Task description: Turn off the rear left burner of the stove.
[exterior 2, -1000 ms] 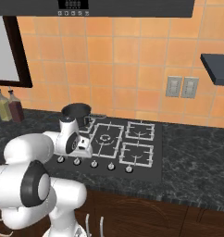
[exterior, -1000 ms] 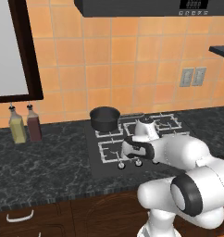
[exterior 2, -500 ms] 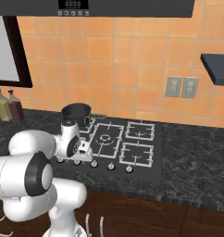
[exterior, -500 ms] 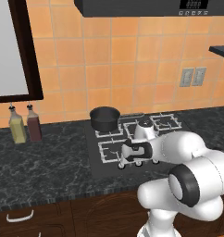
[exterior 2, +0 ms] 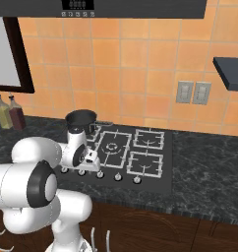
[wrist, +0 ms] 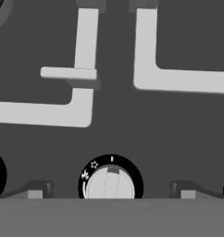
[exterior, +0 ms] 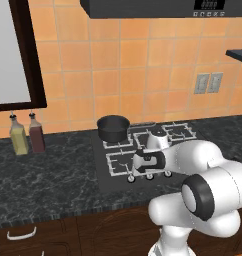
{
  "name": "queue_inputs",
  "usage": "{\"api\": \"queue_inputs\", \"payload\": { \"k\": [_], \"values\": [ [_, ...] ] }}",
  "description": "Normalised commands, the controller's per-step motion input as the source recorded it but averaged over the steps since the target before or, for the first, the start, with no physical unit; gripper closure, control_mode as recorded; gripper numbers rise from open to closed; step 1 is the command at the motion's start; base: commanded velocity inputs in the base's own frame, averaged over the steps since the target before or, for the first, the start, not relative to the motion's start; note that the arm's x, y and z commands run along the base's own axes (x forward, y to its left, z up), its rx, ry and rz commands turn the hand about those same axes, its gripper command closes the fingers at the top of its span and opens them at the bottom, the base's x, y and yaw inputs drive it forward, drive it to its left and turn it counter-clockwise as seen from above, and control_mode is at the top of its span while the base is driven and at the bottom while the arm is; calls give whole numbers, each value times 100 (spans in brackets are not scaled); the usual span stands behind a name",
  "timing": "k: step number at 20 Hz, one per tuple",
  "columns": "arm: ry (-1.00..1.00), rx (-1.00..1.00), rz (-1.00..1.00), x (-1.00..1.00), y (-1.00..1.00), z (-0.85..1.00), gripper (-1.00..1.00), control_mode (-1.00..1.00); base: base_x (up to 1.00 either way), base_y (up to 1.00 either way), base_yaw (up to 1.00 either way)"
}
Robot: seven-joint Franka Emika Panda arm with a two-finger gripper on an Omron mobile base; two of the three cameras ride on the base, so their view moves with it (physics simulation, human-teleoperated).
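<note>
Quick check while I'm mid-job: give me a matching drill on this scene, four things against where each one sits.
Things:
1. black pot
2. two bottles
3. knob
4. wall outlets

Places:
A. between the two fingertips in the hand view
B. on the tiled wall, right of the stove
C. on the rear left burner
D. on the counter, left of the stove

Pairs: 1-C, 2-D, 3-A, 4-B
</note>
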Motion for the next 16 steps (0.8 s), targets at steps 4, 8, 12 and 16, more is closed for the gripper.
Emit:
{"api": "queue_inputs", "payload": {
  "k": [4,8,12,16],
  "values": [
    [0,0,0,0,0,0,-100,-100,0,0,0],
    [0,0,0,0,0,0,100,-100,0,0,0],
    [0,0,0,0,0,0,100,-100,0,0,0],
    [0,1,-5,0,0,0,100,-100,0,0,0]
  ]
}}
